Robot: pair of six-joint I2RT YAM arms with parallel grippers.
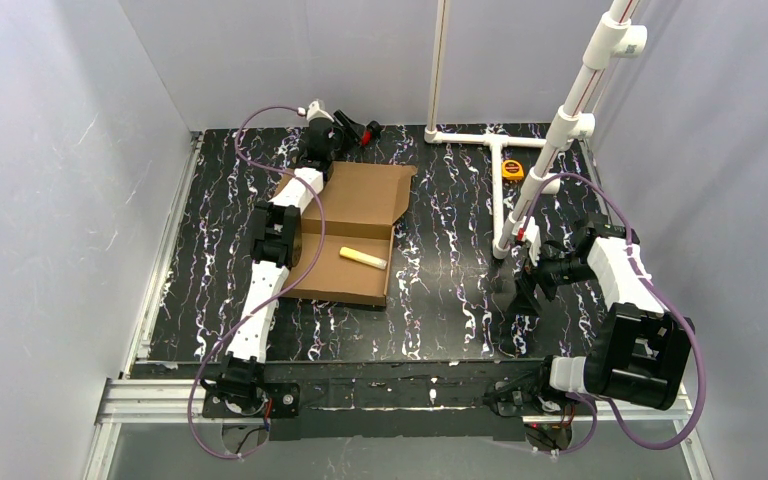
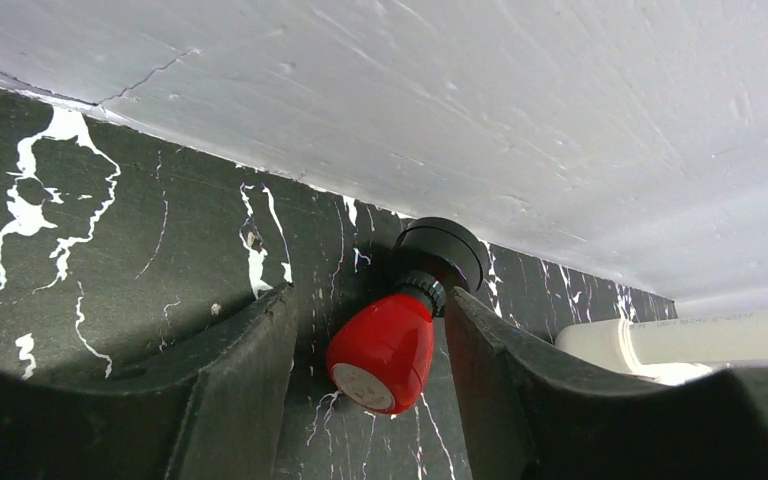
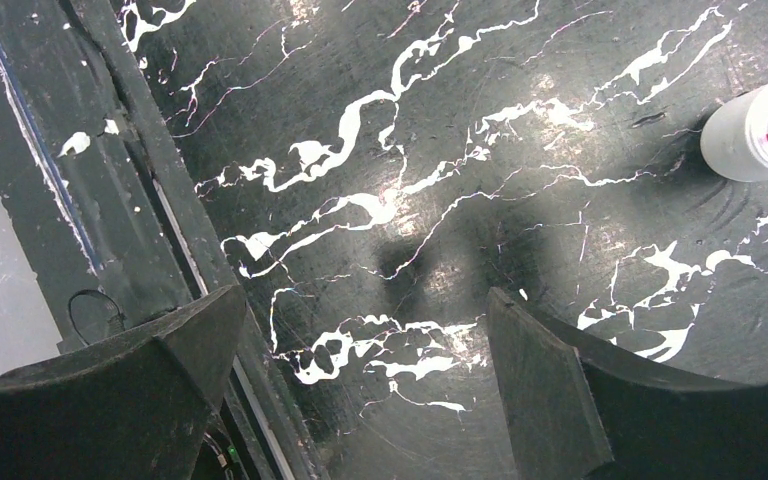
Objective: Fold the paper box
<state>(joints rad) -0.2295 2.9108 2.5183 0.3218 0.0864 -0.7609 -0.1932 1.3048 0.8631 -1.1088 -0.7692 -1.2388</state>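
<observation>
On the left half of the black marbled table point(image 1: 450, 260), the paper box point(image 1: 355, 225) is lying open and shallow, its low front wall standing up and a pale stick point(image 1: 362, 257) resting inside near that wall. The left arm is extending over the box's left edge to the table's far edge. There the left tool point(image 2: 370, 310) is straddling a red-and-black capped object point(image 2: 385, 345) by the back wall point(image 2: 460, 100) — fingers spread either side, a gap showing at one finger, not pinching it. The right tool point(image 3: 368, 300) is hanging over bare table near a white pipe point(image 3: 760, 125) — fingers spread wide, holding nothing.
</observation>
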